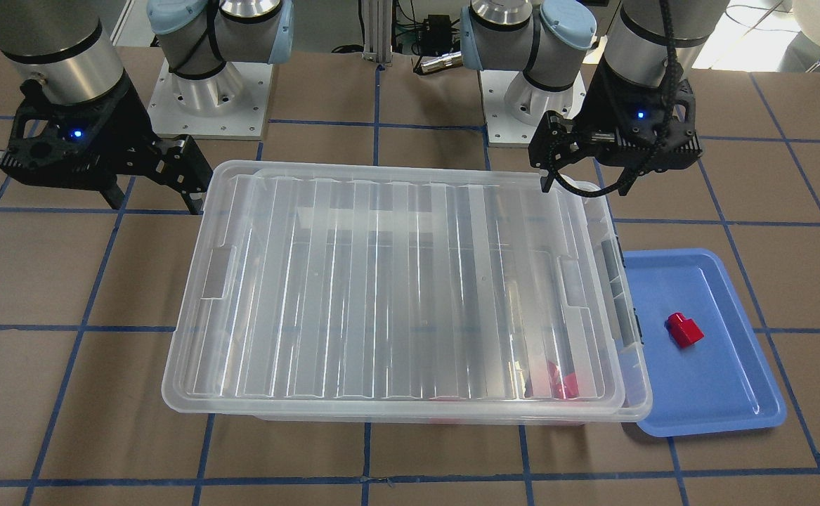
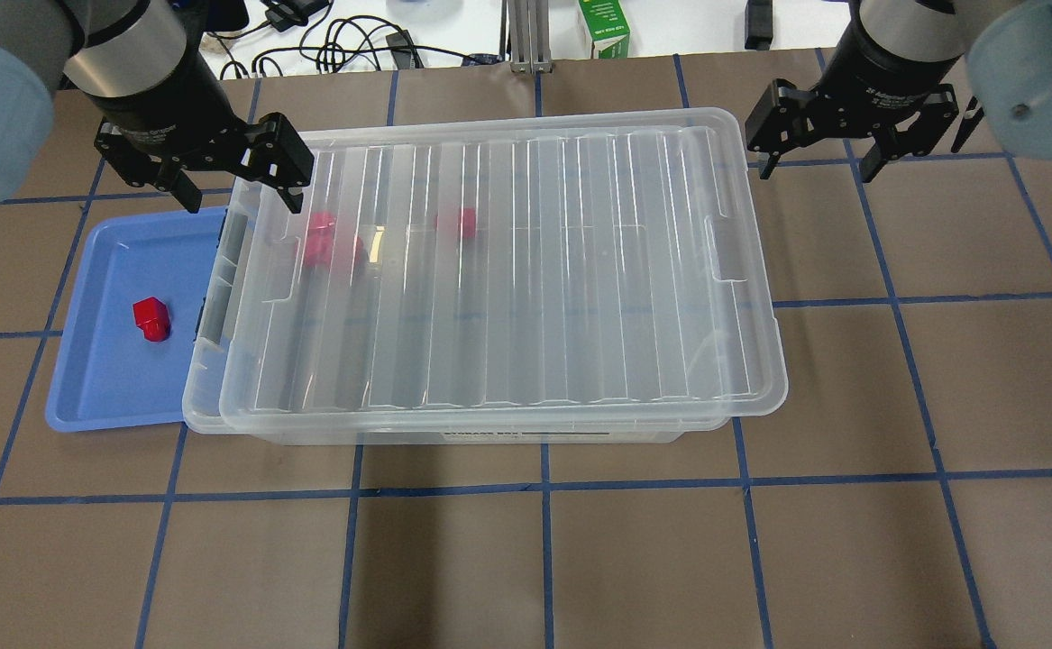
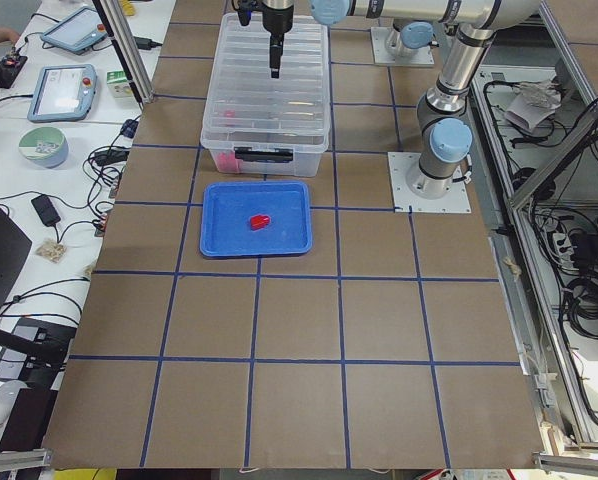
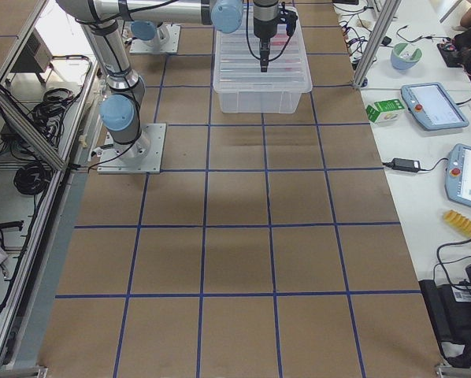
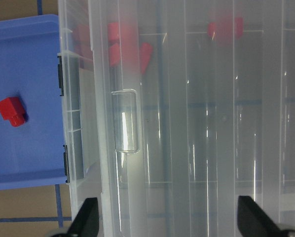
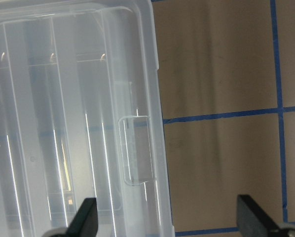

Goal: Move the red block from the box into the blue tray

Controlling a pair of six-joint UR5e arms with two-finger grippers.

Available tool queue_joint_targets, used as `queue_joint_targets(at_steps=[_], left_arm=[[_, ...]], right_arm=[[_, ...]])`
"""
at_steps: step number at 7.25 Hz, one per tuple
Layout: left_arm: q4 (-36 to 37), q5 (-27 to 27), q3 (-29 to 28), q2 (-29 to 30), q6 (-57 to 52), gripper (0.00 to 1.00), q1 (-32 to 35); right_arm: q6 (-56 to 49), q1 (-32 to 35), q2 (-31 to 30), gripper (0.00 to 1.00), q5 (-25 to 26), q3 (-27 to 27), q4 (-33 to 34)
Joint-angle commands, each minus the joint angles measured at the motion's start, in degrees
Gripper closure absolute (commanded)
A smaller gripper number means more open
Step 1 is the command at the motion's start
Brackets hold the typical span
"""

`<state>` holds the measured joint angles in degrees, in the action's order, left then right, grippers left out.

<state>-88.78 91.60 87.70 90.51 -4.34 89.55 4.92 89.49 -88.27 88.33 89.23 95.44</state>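
Note:
The box (image 2: 489,270) is a clear bin, and its ribbed lid (image 2: 580,379) lies on it, shifted toward the right arm's side. Several red blocks (image 2: 320,240) show blurred through the lid near the box's left end. The blue tray (image 2: 97,379) sits against that end and holds one red block (image 2: 151,319), which also shows in the front view (image 1: 684,329). My left gripper (image 2: 237,194) is open and empty above the box's left end. My right gripper (image 2: 816,167) is open and empty above the box's right edge.
The brown table (image 2: 580,559) has a blue tape grid. Both arm bases (image 1: 206,91) stand on the box's near side. Cables and a green carton (image 2: 604,27) lie beyond the far edge. Side benches hold tablets (image 4: 434,105) and small gear.

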Motion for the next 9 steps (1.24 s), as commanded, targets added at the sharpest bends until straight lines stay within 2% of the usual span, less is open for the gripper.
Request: queue_joint_targets(at_steps=[1,9], left_arm=[[-0.51,-0.37,-0.08,-0.16,-2.43,0.0,-0.69],[-1.39,-0.46,-0.34,-0.25,-1.11,0.0,-0.52]], right_arm=[[0.88,0.86,-0.32,0.0,0.17,-0.11,-1.31],[0.88,1.38,-0.24,0.0,0.0,-0.46,-1.22]])
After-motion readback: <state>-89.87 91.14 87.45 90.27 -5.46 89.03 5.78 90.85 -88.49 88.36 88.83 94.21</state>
